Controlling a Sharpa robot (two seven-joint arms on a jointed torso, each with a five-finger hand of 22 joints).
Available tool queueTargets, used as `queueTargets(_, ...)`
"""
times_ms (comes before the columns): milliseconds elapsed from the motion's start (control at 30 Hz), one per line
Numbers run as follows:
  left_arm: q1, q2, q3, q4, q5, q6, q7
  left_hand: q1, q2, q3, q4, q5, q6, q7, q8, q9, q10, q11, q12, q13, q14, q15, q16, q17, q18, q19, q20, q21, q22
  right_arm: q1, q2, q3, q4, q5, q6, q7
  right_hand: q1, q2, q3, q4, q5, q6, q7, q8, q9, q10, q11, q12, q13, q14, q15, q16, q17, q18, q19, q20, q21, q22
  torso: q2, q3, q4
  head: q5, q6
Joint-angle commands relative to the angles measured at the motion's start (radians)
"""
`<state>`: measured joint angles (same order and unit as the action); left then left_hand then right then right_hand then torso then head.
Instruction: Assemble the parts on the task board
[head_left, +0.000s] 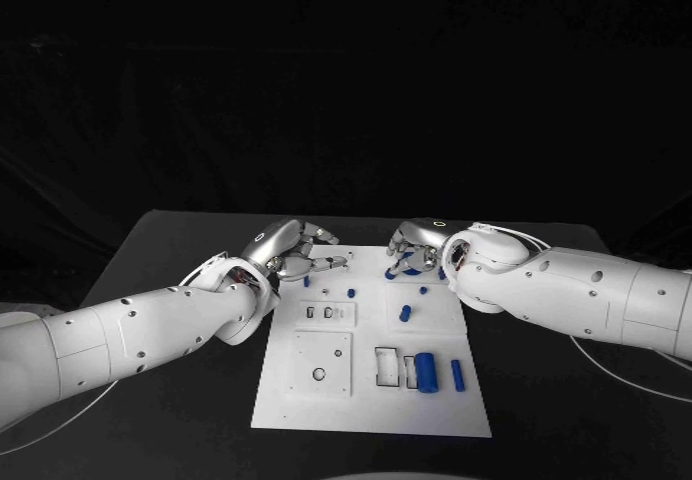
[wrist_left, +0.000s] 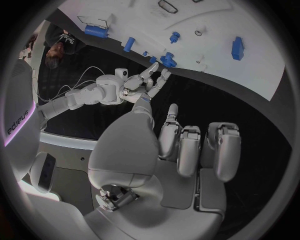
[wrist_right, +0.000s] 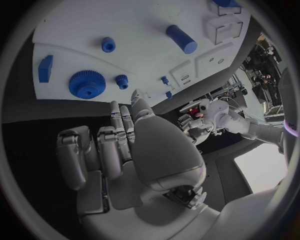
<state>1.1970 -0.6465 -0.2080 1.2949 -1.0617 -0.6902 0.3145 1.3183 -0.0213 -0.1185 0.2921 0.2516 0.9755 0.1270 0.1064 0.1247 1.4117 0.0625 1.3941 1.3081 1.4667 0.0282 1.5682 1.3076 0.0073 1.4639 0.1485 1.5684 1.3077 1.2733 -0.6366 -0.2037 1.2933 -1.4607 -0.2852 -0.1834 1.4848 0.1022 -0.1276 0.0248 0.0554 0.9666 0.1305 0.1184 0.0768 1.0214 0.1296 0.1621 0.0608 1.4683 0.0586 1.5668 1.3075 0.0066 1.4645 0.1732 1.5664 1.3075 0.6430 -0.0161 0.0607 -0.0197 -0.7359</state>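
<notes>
The white task board (head_left: 296, 395) lies in the middle of the black table. My left hand (head_left: 296, 250) hovers at its far left corner, fingers (wrist_left: 219, 150) loosely bent and apart, holding nothing. My right hand (head_left: 418, 245) hangs over the far edge just above a blue gear (wrist_right: 87, 84), fingers reaching toward it and nothing between them. A large blue cylinder (head_left: 426, 372) and a slimmer one (head_left: 457, 375) lie near the front right. A blue piece (head_left: 407, 313) and small blue pegs (head_left: 352, 292) sit mid-board.
A blue block (wrist_right: 45, 68) lies near the gear. Rectangular recesses (head_left: 387, 365) and a square plate with a ring (head_left: 320, 365) occupy the board's near half. Bare black table (head_left: 173, 420) surrounds the board. A cable (head_left: 620, 375) trails at the right.
</notes>
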Motion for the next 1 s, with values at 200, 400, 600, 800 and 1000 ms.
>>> queueTargets(200,0.002,0.002,0.001,0.003,0.001,-0.019,0.017,0.006,0.009,-0.022,0.0,-0.002,-0.008,0.009,-0.02,-0.003,0.08,0.006,0.095,0.15,0.104,-0.001,0.003,0.263,-0.007,0.107,-0.005,0.002,0.263,-0.008,0.02,0.0,-0.023,-0.047,0.054,-0.047,0.009,-0.003,0.009,0.001,-0.006,-0.002,-0.005,-0.012,-0.003,0.006,0.002,-0.012,0.0,0.102,0.003,0.004,0.263,-0.007,0.106,0.0,0.004,0.263,-0.002,0.0002,0.0002,-0.001,-0.007)
queueTargets(400,0.002,0.0,0.001,0.004,0.002,-0.021,0.017,0.008,0.014,-0.034,0.0,-0.002,0.0,0.011,-0.03,-0.002,0.157,0.01,0.175,0.26,0.104,0.003,0.003,0.263,-0.007,0.107,-0.001,0.002,0.263,-0.015,0.032,0.0,-0.033,-0.055,0.057,-0.05,0.012,-0.001,0.012,0.0,-0.006,-0.001,-0.005,-0.015,-0.004,0.007,0.003,-0.017,0.0,0.102,0.004,0.004,0.263,-0.007,0.106,0.0,0.004,0.263,-0.001,-0.0001,-0.0003,-0.002,-0.009)
queueTargets(600,0.002,0.0,0.001,0.005,0.002,-0.022,0.018,0.008,0.016,-0.039,0.0,-0.002,0.005,0.013,-0.035,-0.001,0.159,0.013,0.177,0.263,0.104,0.005,0.003,0.263,-0.007,0.107,0.001,0.002,0.263,-0.018,0.042,0.0,-0.04,-0.062,0.068,-0.057,0.016,0.002,0.015,-0.002,-0.005,-0.001,-0.006,-0.019,-0.005,0.012,0.001,-0.021,0.001,0.102,0.004,0.004,0.263,-0.007,0.106,0.0,0.004,0.263,-0.002,-0.0009,0.0001,-0.003,-0.01)
queueTargets(800,0.001,0.0,0.001,0.006,0.002,-0.025,0.017,0.007,0.016,-0.041,0.0,-0.001,0.006,0.014,-0.037,-0.001,0.159,0.014,0.177,0.263,0.104,0.007,0.003,0.263,-0.007,0.107,0.002,0.002,0.263,-0.019,0.05,0.0,-0.048,-0.067,0.082,-0.064,0.021,0.006,0.021,-0.004,-0.005,0.0,-0.008,-0.023,-0.006,0.019,-0.004,-0.027,0.001,0.102,0.0,0.004,0.263,-0.007,0.106,-0.001,0.004,0.263,-0.002,-0.001,0.0002,-0.005,-0.008)
queueTargets(1000,0.001,-0.001,0.001,0.006,0.002,-0.025,0.017,0.0,0.019,-0.044,0.001,-0.002,0.002,0.015,-0.039,-0.002,0.159,0.016,0.177,0.263,0.104,0.008,0.003,0.263,-0.007,0.107,0.003,0.002,0.263,-0.023,0.06,0.0,-0.057,-0.073,0.092,-0.072,0.022,0.012,0.025,-0.003,-0.005,0.002,-0.009,-0.027,-0.007,0.024,-0.007,-0.033,0.001,0.102,-0.003,0.004,0.263,-0.007,0.106,-0.004,0.004,0.263,-0.002,-0.0005,0.0006,-0.009,-0.009)
